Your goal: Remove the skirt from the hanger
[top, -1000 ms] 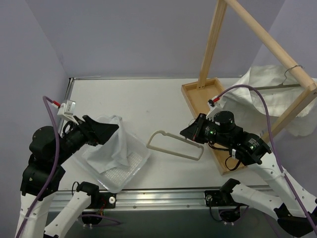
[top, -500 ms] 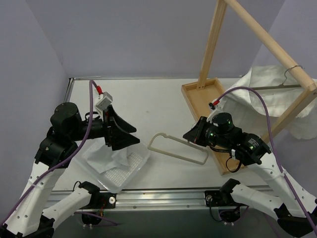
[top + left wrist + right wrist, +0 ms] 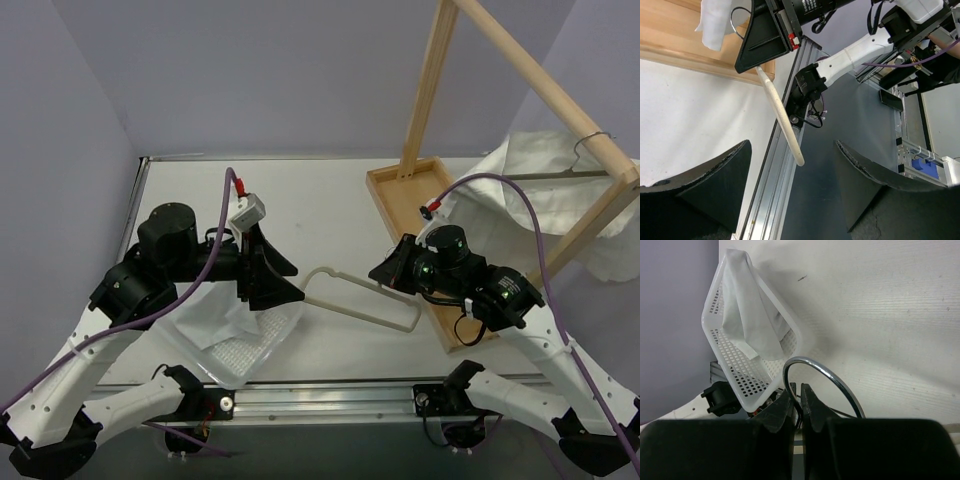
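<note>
The right gripper (image 3: 796, 400) is pinched tight on the chrome hook of the hanger (image 3: 781, 119), whose bare cream frame stretches away from it toward 9 o'clock across the table (image 3: 320, 200). The left gripper (image 3: 280, 282) gapes wide, pointing to 3 o'clock at the frame's end, above the rim of the white basket (image 3: 270, 345). The skirt (image 3: 205, 318) lies crumpled in that basket, at the table's 8 o'clock.
</note>
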